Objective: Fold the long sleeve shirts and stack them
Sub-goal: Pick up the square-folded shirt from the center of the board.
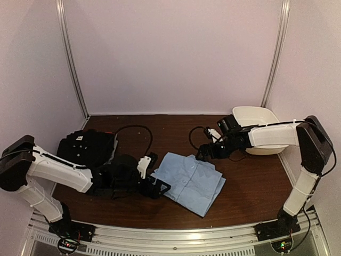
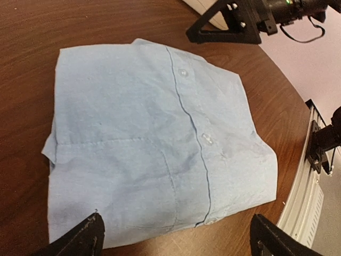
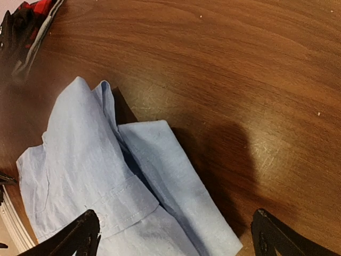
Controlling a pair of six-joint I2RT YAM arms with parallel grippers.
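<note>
Overhead, the light blue shirt (image 1: 189, 181) lies folded at lower centre of the table (image 1: 250, 186); the black shirt (image 1: 88, 146) sits bundled at middle left, well apart from it; my left pincer (image 1: 161, 188) is just beside the blue shirt's left edge, my right pincer (image 1: 205, 153) hovers near its upper corner; the white tub (image 1: 256, 120) stands at upper right.

From my left wrist, both fingertips (image 2: 88, 237) sit wide apart at the bottom corners, holding nothing; this view shows the button placket (image 2: 186, 112) and pocket (image 2: 114, 184) lying flat, face up.

From my right wrist, the fingers (image 3: 85, 234) are likewise spread and empty; only here do I see a folded flap (image 3: 176, 176) along the shirt's edge, with shadow beside it.

I judge the fold nearly finished and the stacking not yet done; to do it well I should press that flap flat, then take both sides low to the wood and lift evenly, so the layers do not spill.
</note>
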